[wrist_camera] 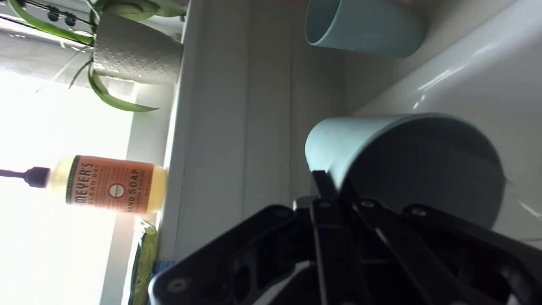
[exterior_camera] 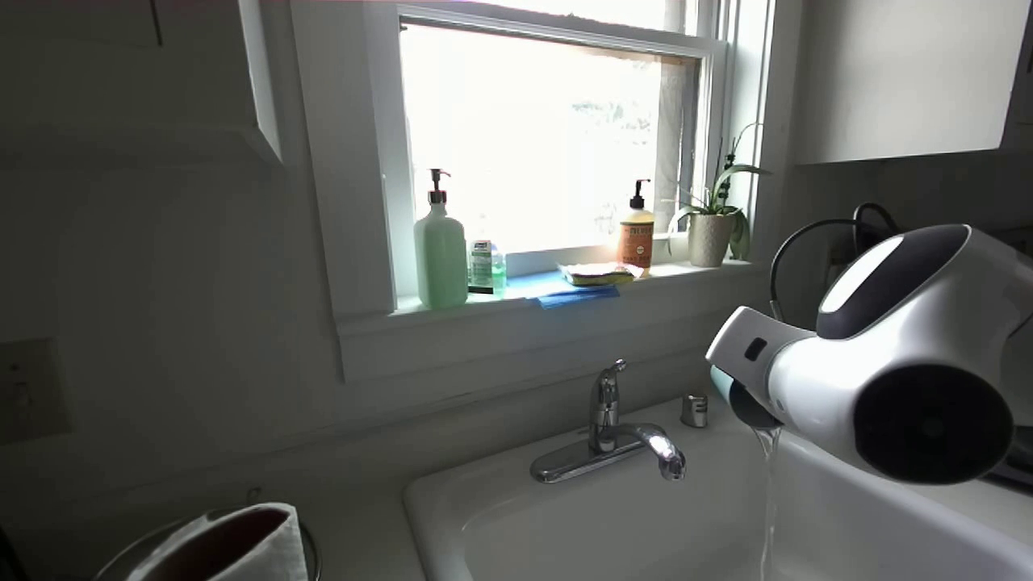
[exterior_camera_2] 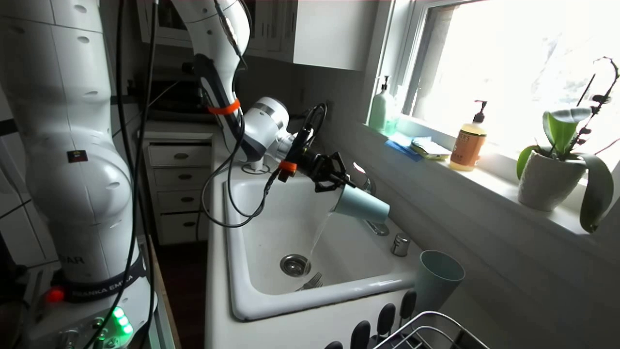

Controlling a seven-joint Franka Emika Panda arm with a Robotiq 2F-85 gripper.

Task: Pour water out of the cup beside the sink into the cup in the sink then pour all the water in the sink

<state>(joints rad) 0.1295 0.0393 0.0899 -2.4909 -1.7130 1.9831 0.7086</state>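
Observation:
A light blue cup (exterior_camera_2: 362,204) hangs steeply tilted over the white sink (exterior_camera_2: 310,301), its mouth sloping down. A thin stream of water (exterior_camera_2: 318,237) runs from its rim toward the drain. The stream also shows in an exterior view (exterior_camera: 769,492), where the arm hides most of the cup. My gripper (exterior_camera_2: 348,183) is shut on the cup's wall at the rim; the wrist view shows one finger inside the cup (wrist_camera: 332,140) and one outside. A second blue-green cup (exterior_camera_2: 438,286) stands upright on the counter beside the sink; it also shows in the wrist view (wrist_camera: 372,29).
The chrome faucet (exterior_camera: 605,436) stands at the sink's back rim, close to the held cup. A fork (exterior_camera_2: 312,282) lies near the drain (exterior_camera_2: 294,265). A dish rack (exterior_camera_2: 426,320) with black-handled utensils stands beside the sink. Soap bottles and a potted plant (exterior_camera_2: 552,179) line the windowsill.

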